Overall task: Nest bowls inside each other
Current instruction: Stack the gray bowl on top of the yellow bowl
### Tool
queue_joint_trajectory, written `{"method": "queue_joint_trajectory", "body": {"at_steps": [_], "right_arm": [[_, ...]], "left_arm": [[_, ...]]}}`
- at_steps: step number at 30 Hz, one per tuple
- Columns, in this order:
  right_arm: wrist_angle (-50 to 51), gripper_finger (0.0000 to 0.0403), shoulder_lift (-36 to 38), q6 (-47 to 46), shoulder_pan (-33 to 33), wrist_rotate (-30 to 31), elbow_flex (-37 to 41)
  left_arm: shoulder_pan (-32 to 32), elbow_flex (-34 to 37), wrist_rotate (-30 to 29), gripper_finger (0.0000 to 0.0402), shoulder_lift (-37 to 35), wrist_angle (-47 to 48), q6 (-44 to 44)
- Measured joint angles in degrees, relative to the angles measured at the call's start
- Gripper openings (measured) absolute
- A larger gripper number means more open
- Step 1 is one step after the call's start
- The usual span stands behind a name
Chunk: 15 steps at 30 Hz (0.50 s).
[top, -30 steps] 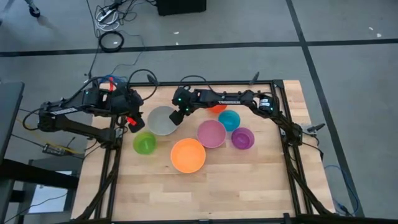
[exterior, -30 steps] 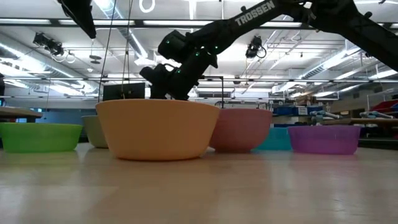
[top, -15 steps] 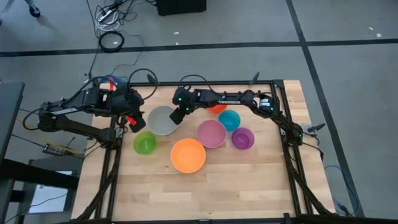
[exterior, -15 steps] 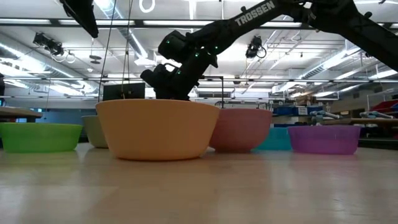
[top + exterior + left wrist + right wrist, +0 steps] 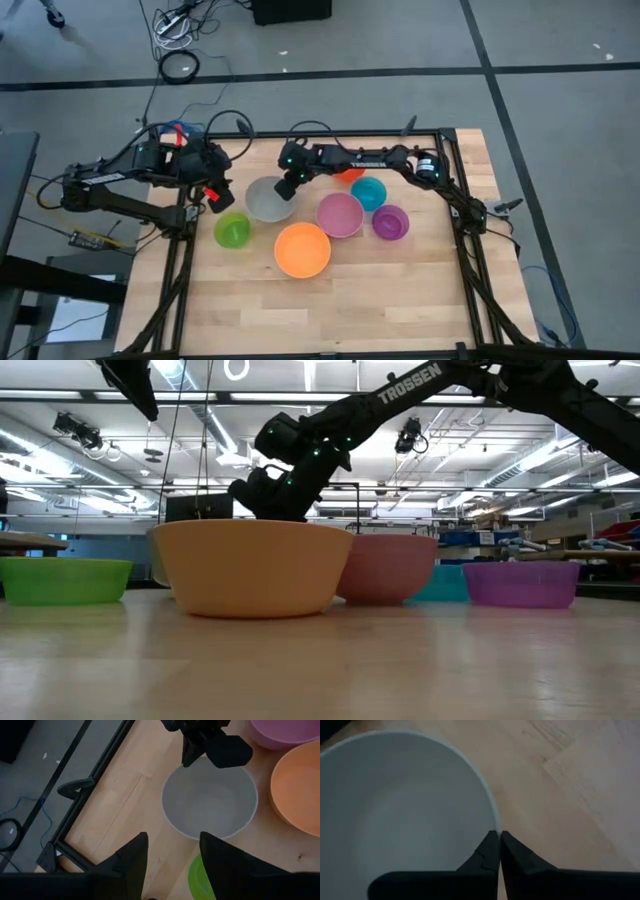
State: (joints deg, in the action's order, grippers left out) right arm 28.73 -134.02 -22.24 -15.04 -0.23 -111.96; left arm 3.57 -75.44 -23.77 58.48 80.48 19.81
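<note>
The grey-white bowl [image 5: 268, 201] stands at the table's far left, with my right gripper [image 5: 285, 187] shut on its rim. Around it stand the green bowl [image 5: 232, 230], light orange bowl [image 5: 302, 250], pink bowl [image 5: 340, 215], teal-blue bowl [image 5: 368, 193] and purple bowl [image 5: 390, 222]. The red-orange bowl [image 5: 350, 174] is partly hidden under my right arm. My left gripper [image 5: 172, 855] hangs open above the table's left edge, beside the grey-white bowl [image 5: 210, 802], touching nothing. My right gripper pinches the grey-white bowl's rim [image 5: 492, 822] on its far right side, one finger inside the bowl and one outside. The fingers slant down from the table's far right. Whether the bowl's base is still on the table, I cannot tell.
The bowls stand close together across the table's middle. The black frame rails [image 5: 180, 250] run along the left and right edges. The near half of the wooden table [image 5: 330, 310] is bare wood.
My right gripper has shut on the grey-white bowl's rim. The bowl has shifted a little toward the table's right and near side, closer to the light orange bowl.
</note>
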Motion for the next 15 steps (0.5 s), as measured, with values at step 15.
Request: {"method": "queue_joint_trajectory", "body": {"at_steps": [15], "right_arm": [[1.8, 0.0, 7.6, 4.2, 0.0, -5.1, 0.0]], "left_arm": [[0.0, 0.0, 0.0, 0.0188, 0.0, 0.0, 0.0]]}}
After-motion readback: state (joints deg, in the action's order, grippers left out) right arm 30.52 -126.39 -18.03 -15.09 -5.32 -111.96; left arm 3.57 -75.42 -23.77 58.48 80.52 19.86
